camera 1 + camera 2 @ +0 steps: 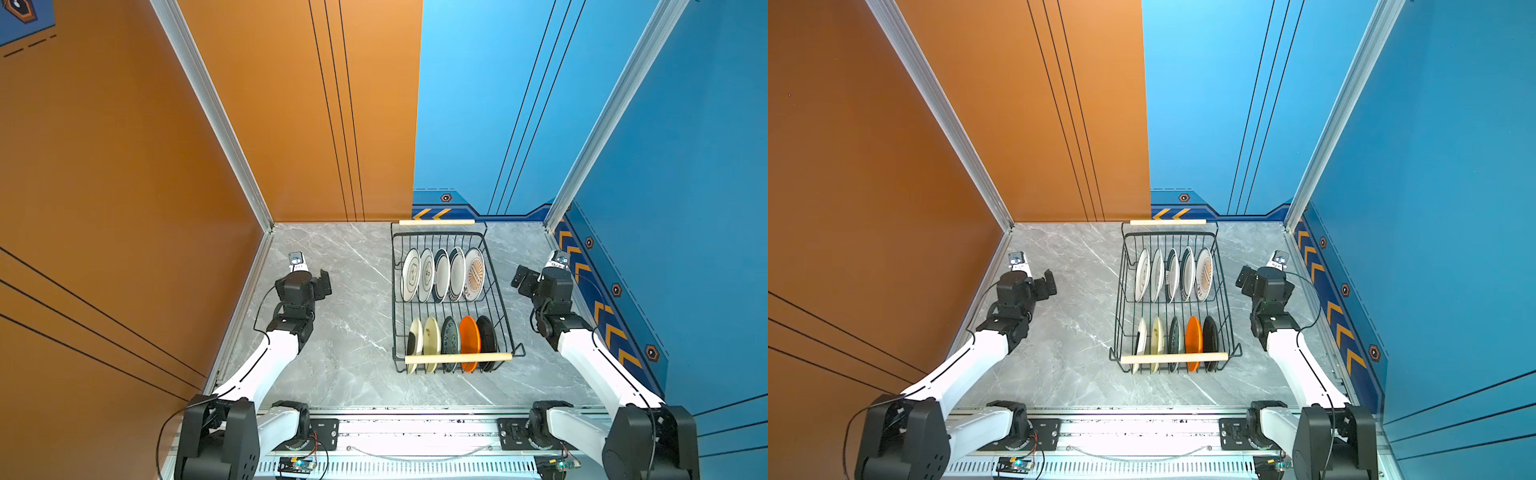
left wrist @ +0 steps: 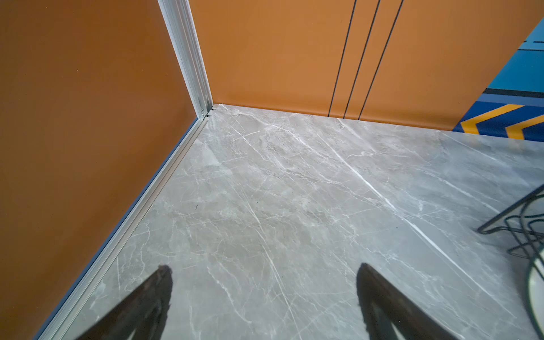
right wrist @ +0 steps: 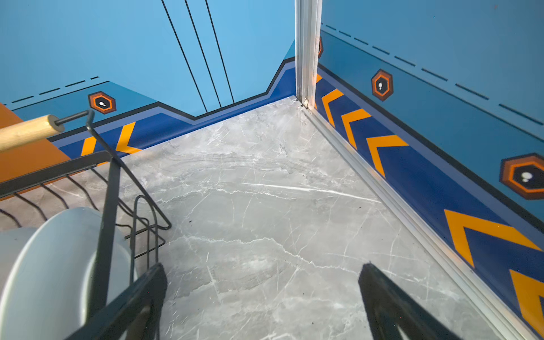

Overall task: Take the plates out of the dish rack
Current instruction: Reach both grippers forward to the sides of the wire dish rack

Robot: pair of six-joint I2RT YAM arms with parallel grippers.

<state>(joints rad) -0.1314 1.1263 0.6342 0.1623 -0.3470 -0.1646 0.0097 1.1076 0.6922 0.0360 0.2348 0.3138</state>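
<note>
Plates (image 1: 441,274) are all standing upright in two rows inside the dish rack (image 1: 457,358) on the worktop (image 1: 340,332), ten as far as I can count, so unloading is not yet starting. Left claw (image 2: 264,266) and right claw (image 3: 263,265) are hanging spread wide, gripping nothing.

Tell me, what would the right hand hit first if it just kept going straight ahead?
Nothing close: ahead of the right hand lies bare marble table, then probably the blue wall near the corner. The dish rack sits off to one side.
</note>
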